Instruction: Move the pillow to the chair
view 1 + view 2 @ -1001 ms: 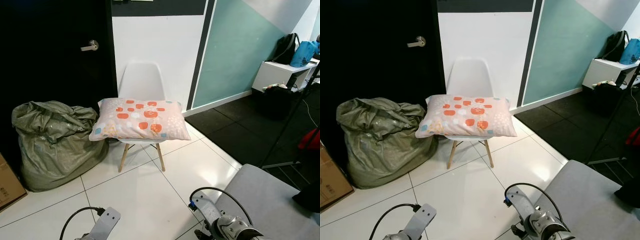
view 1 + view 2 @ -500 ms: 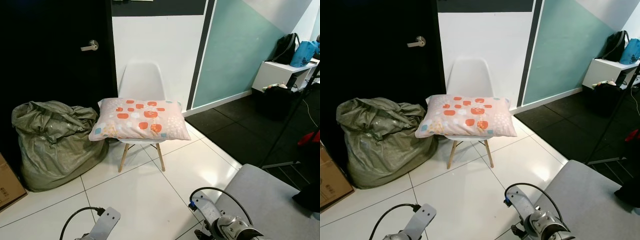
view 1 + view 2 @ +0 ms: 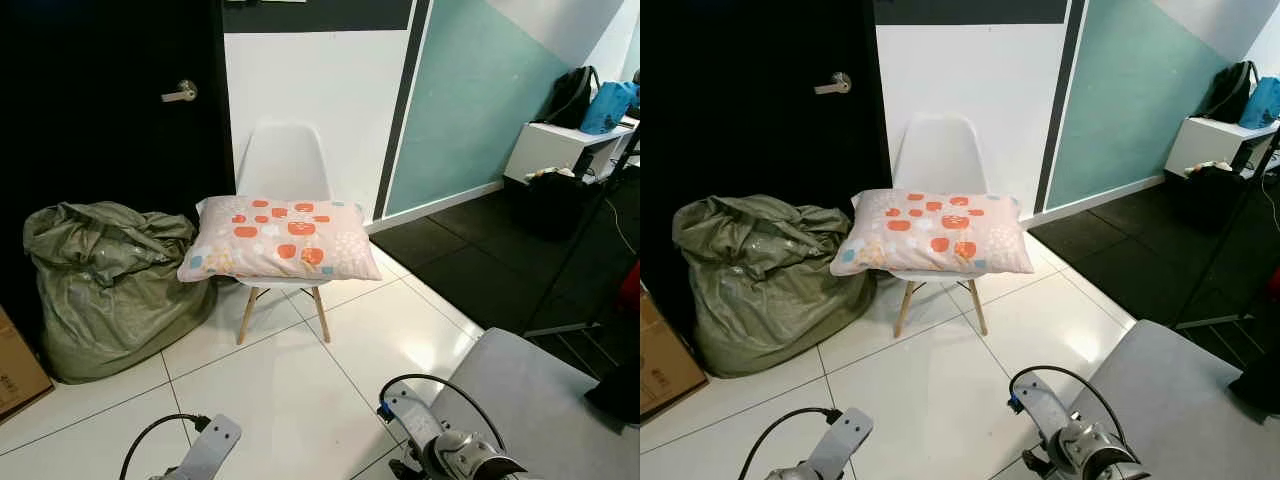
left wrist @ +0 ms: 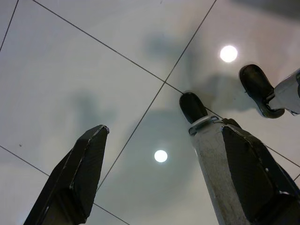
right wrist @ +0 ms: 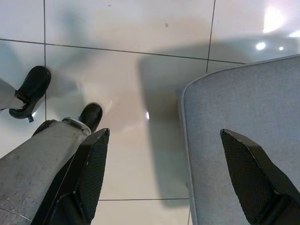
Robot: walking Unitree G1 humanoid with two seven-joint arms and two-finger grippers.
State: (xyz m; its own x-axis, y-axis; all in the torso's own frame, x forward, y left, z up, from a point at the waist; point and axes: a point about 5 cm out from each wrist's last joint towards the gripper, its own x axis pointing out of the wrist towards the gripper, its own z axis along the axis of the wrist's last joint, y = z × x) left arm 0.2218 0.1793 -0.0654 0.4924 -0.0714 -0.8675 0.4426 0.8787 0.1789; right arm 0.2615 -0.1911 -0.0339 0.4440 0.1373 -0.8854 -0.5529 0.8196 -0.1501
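Observation:
A pale pink pillow (image 3: 277,238) with orange and white patches lies flat across the seat of a white shell chair (image 3: 283,161) with wooden legs, against the white wall ahead. Both arms hang low at the bottom of the eye views, far from the chair. In the left wrist view my left gripper (image 4: 165,176) stands open over the white floor tiles, nothing between its fingers. My right gripper (image 5: 166,176) is open too, above the tiles and the edge of a grey cushioned seat (image 5: 243,122).
A stuffed green sack (image 3: 105,280) sits left of the chair against a black door (image 3: 110,100). A cardboard box (image 3: 18,365) is at far left. The grey seat (image 3: 540,400) is at lower right. A white table (image 3: 560,145) and tripod stand at right.

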